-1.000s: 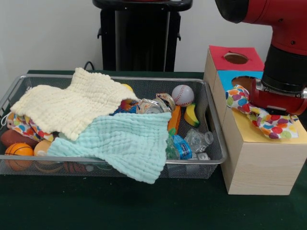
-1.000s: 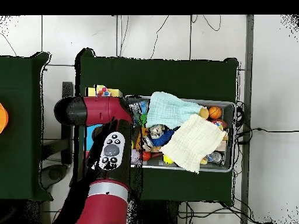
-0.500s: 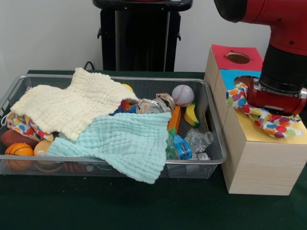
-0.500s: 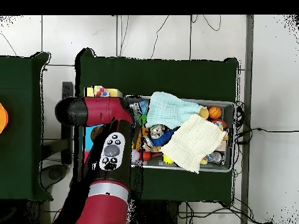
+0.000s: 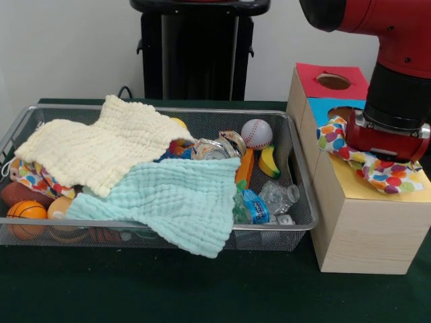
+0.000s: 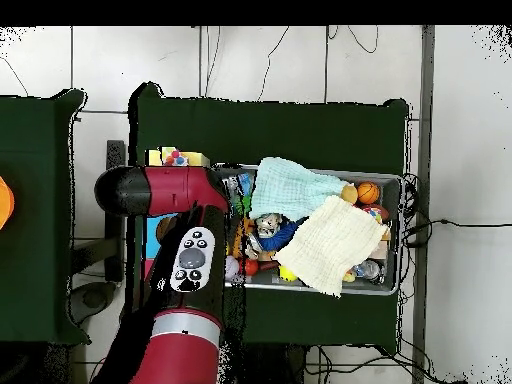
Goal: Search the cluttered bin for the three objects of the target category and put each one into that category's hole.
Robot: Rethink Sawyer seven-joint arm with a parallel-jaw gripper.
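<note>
The tabletop [image 5: 168,289] is covered in dark green, and on it stands the bin [image 5: 300,202], a wide basket of wire mesh that is full of clutter. On top of the clutter lie a plain cream cloth [image 5: 101,148] and a plain mint-green cloth [image 5: 178,202], the second hanging over the near rim. Beside the bin stand the three boxes in a row; the yellow-faced box [image 5: 363,225] is the nearest to the camera, with the blue-faced and red-faced ones behind it. The red and black arm [image 5: 401,87] comes down over the yellow face and hides the hole, so I cannot see the hole itself. Under the arm a dotted fabric piece [image 5: 377,171] spreads to both sides on the box top. Compared with one second ago, the arm now sits at the same height and the cloth looks unchanged against the yellow paper, and I judge that the piece is on the box top but is not yet inside. The pincer is hidden below the wrist, and I cannot tell if it grips the cloth or has released it. A second dotted piece [image 5: 34,178] shows at the bin's end under the cream cloth. Among the small things are a baseball [image 5: 256,132] and a crushed bottle [image 5: 269,200].
</note>
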